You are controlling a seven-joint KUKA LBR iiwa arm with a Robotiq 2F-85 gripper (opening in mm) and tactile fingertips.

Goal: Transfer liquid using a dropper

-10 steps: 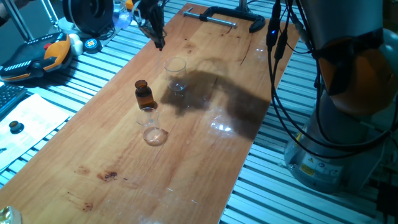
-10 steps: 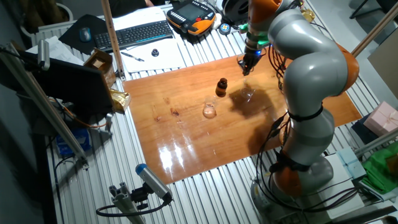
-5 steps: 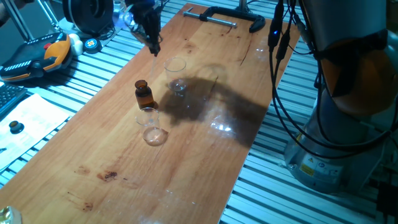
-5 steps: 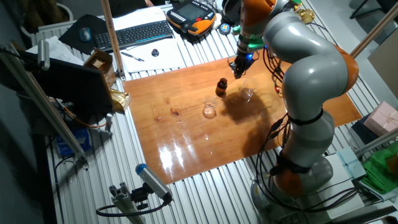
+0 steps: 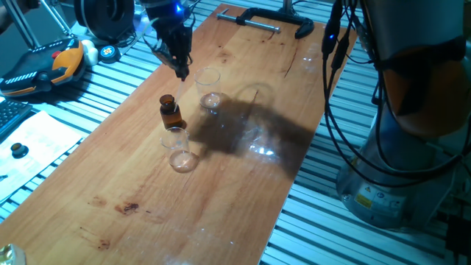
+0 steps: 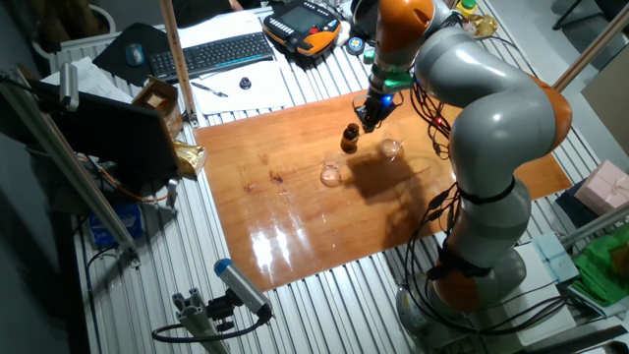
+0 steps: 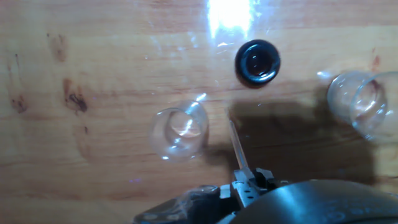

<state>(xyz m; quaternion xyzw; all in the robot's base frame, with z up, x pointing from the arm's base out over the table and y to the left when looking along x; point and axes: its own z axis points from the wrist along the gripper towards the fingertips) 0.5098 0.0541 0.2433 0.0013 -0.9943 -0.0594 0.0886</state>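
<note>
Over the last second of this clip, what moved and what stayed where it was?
The gripper, carrying the dropper, swung from beyond the far glass toward the brown bottle, ending just above and beside it. Its jaws stay closed on the dropper. The bottle and both glasses, including the near glass, did not move.

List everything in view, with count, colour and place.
dropper: one, thin clear glass, held in the end effector, tip pointing down at the table between bottle and beakers.
bottle: one, amber-brown, open, upright mid-table.
beakers: two, clear glass; one beyond the bottle, the other in front of it.
table: one, brown wood.
clamp: one, black and metal, far table end.
teach pendant: one, orange and black, off the table.
keyboard: one, black, beside the pendant.
arm: one, grey with orange joints.
end effector: one, black, above the bottle, shut on the dropper.
</note>
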